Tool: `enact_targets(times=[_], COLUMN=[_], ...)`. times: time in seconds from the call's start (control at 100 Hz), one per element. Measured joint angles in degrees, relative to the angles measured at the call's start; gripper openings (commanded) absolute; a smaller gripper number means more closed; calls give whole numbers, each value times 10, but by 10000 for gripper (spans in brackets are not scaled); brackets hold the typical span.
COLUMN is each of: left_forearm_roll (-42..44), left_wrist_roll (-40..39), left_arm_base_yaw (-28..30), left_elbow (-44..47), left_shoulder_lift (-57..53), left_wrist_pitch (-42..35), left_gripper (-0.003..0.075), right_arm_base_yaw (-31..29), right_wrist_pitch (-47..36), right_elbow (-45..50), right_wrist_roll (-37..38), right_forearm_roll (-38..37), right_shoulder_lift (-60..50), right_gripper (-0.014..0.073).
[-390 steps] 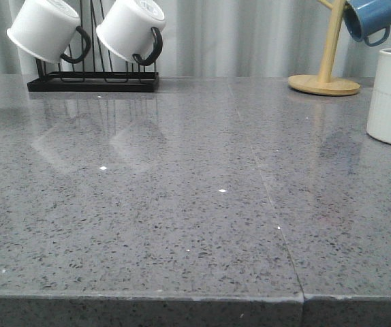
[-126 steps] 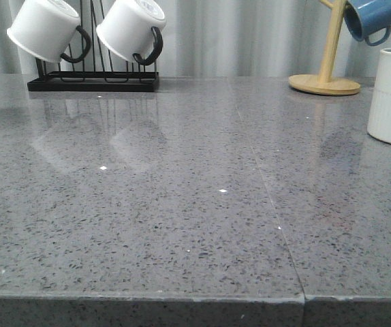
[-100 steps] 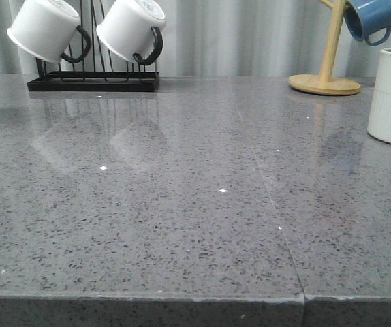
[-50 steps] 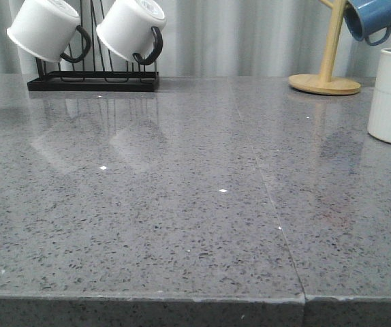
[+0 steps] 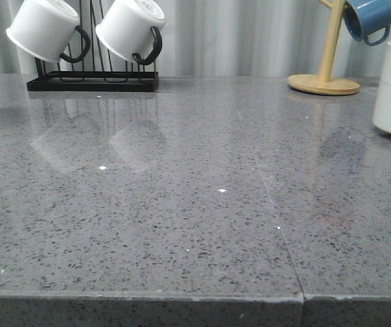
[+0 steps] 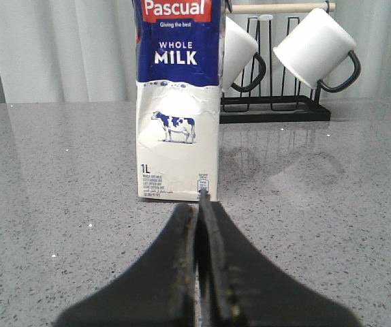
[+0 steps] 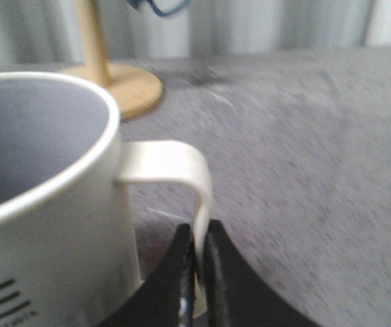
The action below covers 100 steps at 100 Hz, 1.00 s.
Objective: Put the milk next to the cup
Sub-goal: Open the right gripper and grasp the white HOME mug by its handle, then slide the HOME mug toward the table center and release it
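Wide bare counter [image 5: 182, 204] mid-table — mug rack [image 5: 93, 80] and wooden stand [image 5: 323, 83] crowd the back.

Glossy speckled stone table [image 5: 182, 204], printed paper milk [image 6: 178, 102], glazed ceramic cup [image 7: 45, 225]

A grey speckled stone tabletop [image 5: 182, 225] filled most of the front view, glossy enough to mirror what stood at its far edge, with a thin seam [image 5: 270, 197] running toward the lower right of the frame. Pale pleated curtains [image 5: 236, 34] hung across the top of the frame. Small points of light glinted on the stone.
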Motion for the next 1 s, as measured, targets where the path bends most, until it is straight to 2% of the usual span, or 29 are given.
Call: enact_targets(times=[0.16,0.29,0.56,0.84,1.0], left_forearm_roll=[0,0,0,0,0], left_wrist_roll=[0,0,0,0,0], left_arm_base_yaw=[0,0,0,0,0], left_elbow=[0,0,0,0,0], left_shoulder_lift=[0,0,0,0,0], left_wrist_pitch=[0,0,0,0,0], left_gripper=[-20,-20,-20,-20,-20], right_arm_base_yaw=[9,52,168,228,240], right_wrist_pitch=[-11,-13,17,38,40], right_elbow=[0,0,-43,-100,-114], right_wrist_roll=[54,71,72,64,49], right_forearm_roll=[-52,-58,-59,-54,-54], right_shoulder_lift=[-34,-40,-19,43,77], right_gripper=[-66,-57,-57,-57,-57])
